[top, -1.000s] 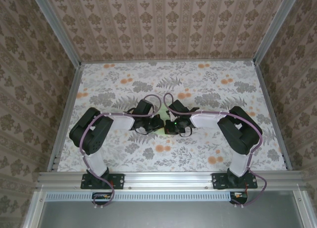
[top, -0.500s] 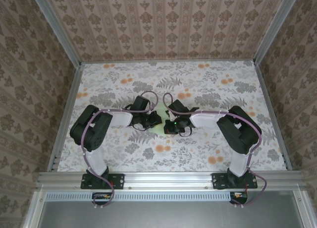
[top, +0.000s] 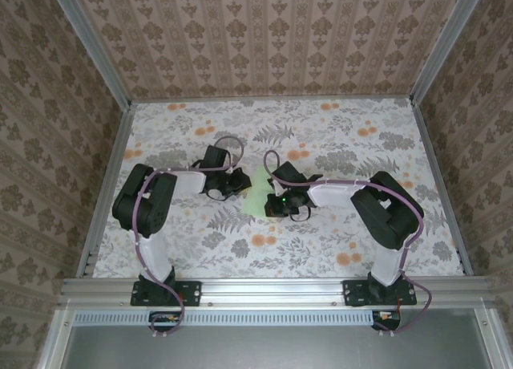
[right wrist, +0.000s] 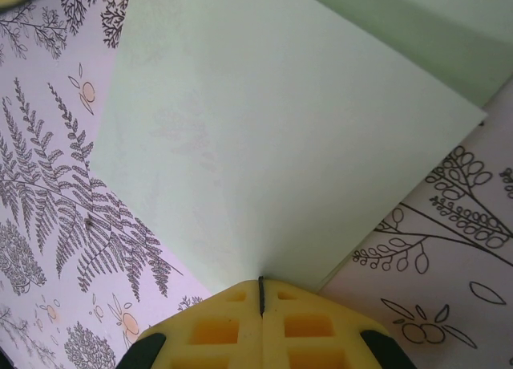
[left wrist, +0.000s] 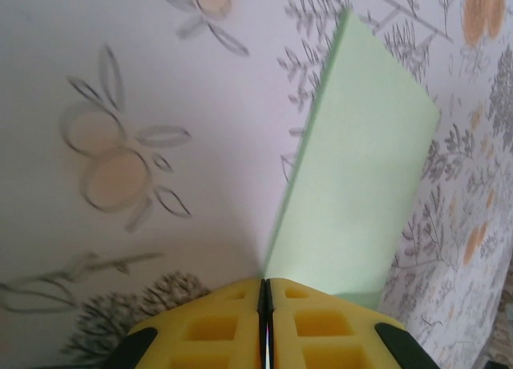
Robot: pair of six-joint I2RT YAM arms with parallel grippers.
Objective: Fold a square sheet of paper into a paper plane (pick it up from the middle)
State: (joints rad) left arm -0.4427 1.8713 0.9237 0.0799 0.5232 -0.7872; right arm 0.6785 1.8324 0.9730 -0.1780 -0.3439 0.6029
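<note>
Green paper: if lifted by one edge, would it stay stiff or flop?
Probably flops: the green paper looks very thin. Likely light, so a nudge could slide it across the table. Its folded layers may add slight stiffness.

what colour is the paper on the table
Pale green, plain; the thin sheet of paper shows best in the right wrist view.

Floral-patterned table, pale green sheet of paper near its middle.
</note>
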